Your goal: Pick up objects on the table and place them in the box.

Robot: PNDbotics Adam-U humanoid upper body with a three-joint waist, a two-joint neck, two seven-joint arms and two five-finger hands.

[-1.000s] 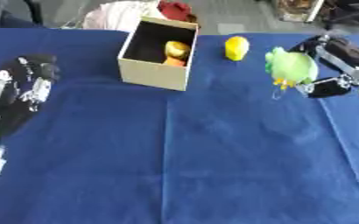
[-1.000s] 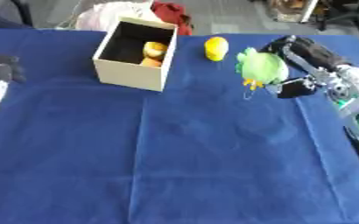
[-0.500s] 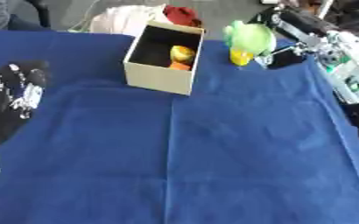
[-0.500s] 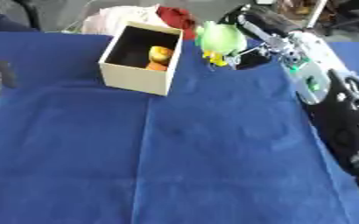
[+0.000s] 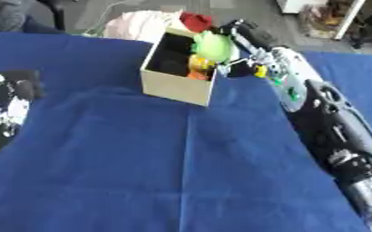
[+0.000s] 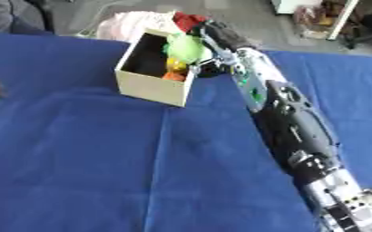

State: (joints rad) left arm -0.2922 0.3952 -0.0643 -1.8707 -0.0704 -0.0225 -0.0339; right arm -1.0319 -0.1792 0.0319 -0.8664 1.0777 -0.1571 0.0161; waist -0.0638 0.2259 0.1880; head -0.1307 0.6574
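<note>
An open cardboard box [image 5: 177,86] stands at the far middle of the blue table. Yellow and orange items [image 5: 197,68] lie inside it. My right hand [image 5: 243,35] reaches in from the lower right and is shut on a green rounded object [image 5: 213,45], held over the box's right rim. A small yellow object [image 5: 260,71] shows on the cloth just right of the box, partly hidden by my right arm. My left hand [image 5: 11,95] is held open above the table at the left edge.
My long right arm [image 6: 288,113] crosses the right half of the table. Behind the box, past the table's far edge, lie a pink-white bundle [image 5: 141,25] and a red thing [image 5: 195,20]. The blue cloth [image 5: 141,172] covers the near table.
My right hand has carried the green object leftwards from the table's right side to above the box. The camera has also shifted. The left hand has moved a little to the left.
</note>
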